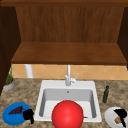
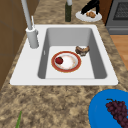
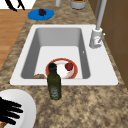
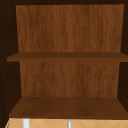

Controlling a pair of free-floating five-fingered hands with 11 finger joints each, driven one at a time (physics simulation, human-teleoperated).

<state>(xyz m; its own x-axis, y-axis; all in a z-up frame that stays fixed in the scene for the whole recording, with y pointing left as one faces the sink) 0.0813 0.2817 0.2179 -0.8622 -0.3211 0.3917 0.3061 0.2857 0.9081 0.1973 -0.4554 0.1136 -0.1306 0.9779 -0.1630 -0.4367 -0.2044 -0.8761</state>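
Speckled granite counter (image 1: 25,93) surrounds a white sink (image 1: 42,87) in the front view; the left hand (image 1: 28,115) hangs curled and empty beside a round blue plate (image 1: 10,118) of dark grapes (image 1: 15,110), while the right hand (image 1: 121,113) reaches over a white plate (image 1: 108,117). From the left side, its fingers rest above a small brown pastry (image 2: 91,14). From the right side, its fingers (image 3: 10,111) look spread, not yet closed; grasping seems to call for lowering and curling.

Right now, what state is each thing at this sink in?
Left hand: curled, at the blue plate's edge.
Right hand: over the white plate, fingers by a brown food piece.
Red-rimmed plate: in the basin, holding a red fruit.
Dark bottle: upright.
Shelves: bare.
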